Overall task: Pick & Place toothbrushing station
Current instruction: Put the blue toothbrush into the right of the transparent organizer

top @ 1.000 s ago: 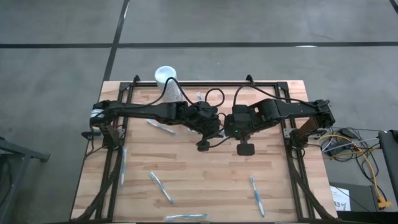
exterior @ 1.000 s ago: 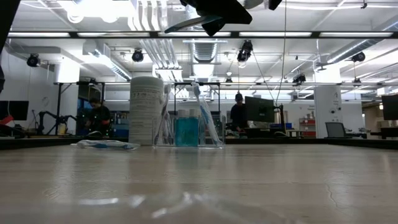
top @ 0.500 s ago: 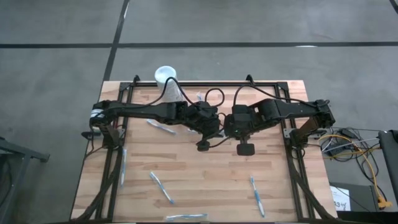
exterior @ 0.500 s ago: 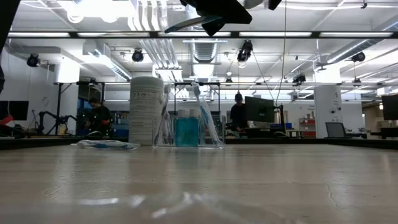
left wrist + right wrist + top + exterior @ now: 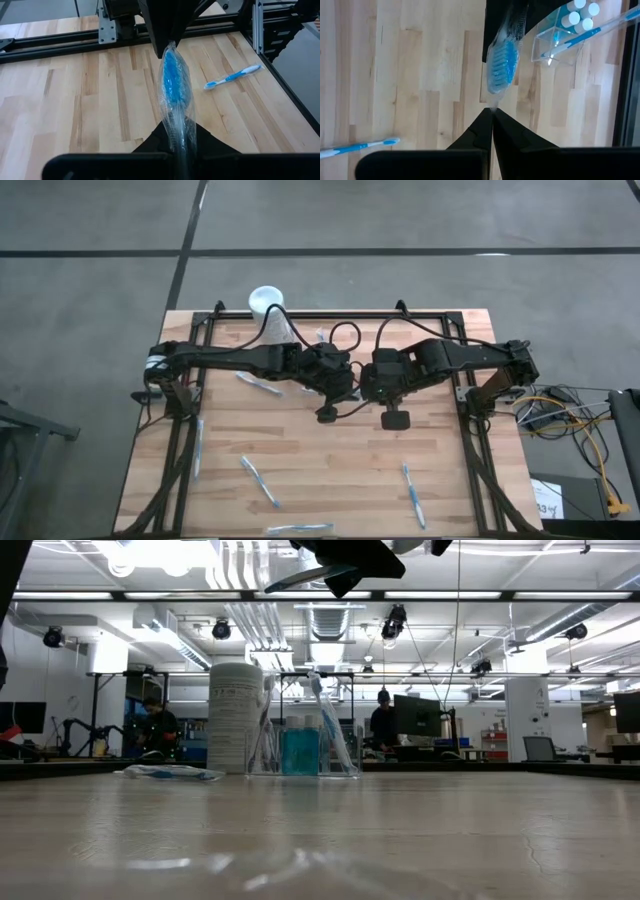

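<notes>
A blue toothbrush in a clear wrapper [image 5: 173, 85] hangs above the table's middle, with both grippers shut on it. My left gripper [image 5: 179, 132] comes from the table's left [image 5: 345, 383]. My right gripper [image 5: 491, 112] comes from the right [image 5: 372, 387]. The toothbrushing station [image 5: 568, 31], a clear holder with small bottles and a toothbrush in it, stands on the wood near the far edge [image 5: 301, 748], beside the white cylinder [image 5: 236, 718]. Neither gripper touches it. My left gripper pinches one end of the wrapped toothbrush [image 5: 178, 121] between its two fingers, which slant down from the table's left and run along its length. The toothbrush is lifted clear of the table. My right gripper pinches the wrapper's narrow opposite tip [image 5: 492, 104] between its shut fingers, coming steeply from above. The wrapped brush [image 5: 502, 62] stretches from there to the left gripper, clear of the wood.
Several loose toothbrushes lie on the wood: one at the left [image 5: 258, 384], others toward the near edge [image 5: 260, 481] [image 5: 413, 495]. The white cylinder [image 5: 267, 302] stands at the far edge. A black metal frame [image 5: 470, 420] borders the table.
</notes>
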